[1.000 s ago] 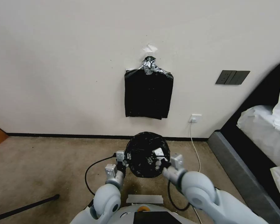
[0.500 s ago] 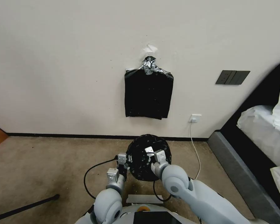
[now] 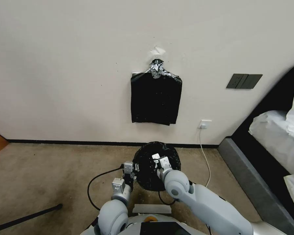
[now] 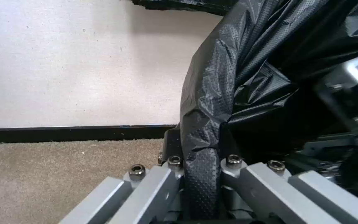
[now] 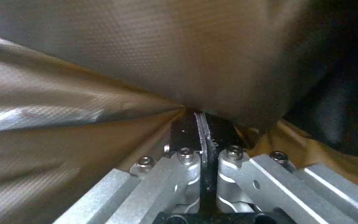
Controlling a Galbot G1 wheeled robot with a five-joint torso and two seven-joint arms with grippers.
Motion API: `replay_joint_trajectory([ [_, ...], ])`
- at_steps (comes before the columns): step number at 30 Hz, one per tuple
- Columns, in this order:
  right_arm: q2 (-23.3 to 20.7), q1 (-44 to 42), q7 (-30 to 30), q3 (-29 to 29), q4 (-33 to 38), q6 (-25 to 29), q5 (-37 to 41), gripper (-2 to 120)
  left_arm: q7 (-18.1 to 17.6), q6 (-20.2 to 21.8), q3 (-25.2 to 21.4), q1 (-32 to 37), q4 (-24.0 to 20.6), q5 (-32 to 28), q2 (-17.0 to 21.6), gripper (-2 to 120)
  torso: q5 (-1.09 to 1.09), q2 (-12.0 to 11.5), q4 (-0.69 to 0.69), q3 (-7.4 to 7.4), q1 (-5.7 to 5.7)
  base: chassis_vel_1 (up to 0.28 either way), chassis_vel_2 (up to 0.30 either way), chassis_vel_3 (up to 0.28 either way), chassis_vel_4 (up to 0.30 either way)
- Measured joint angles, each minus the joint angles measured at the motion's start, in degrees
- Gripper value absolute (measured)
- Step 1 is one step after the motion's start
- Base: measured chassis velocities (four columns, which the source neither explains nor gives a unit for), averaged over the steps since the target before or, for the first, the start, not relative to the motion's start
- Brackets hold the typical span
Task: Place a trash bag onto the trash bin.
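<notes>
the left tool [image 3: 133, 170] pinches the left edge of the trash bag [image 3: 147, 169]; the right tool [image 3: 157, 162] is clamped on a fold inside its mouth. the bag is spread over the trash bin, below the bundle [image 3: 155, 101] on the wall.

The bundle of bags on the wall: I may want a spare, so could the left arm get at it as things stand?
Probably not. The left gripper is shut on the trash bag low by the floor, and the bundle of bags hangs high on the wall beyond. It would have to let go first.
</notes>
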Motion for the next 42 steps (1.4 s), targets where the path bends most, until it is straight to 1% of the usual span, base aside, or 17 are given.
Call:
replay_joint_trajectory([
  [6,0.63,0.69,0.87,-0.51,-1.29,0.03,0.62,0,0.0,0.0,0.19,0.02,-0.23,-0.12,-0.01,1,0.0,0.0,0.0,0.0,0.0,0.0,0.0,0.0,0.0],
  [24,-0.12,3.7,2.3,-2.06,-3.72,0.09,3.54,0,-0.1,0.49,0.48,0.11,-1.39,-1.63,0.54,1,0.0,0.0,0.0,0.0,0.0,0.0,0.0,0.0,0.0],
  [42,0.63,3.41,2.52,-2.27,-5.66,0.1,2.78,0,-0.23,0.64,0.65,1.03,-2.46,-2.36,0.41,1,0.0,0.0,0.0,-0.01,0.0,0.0,0.0,0.0,0.0],
])
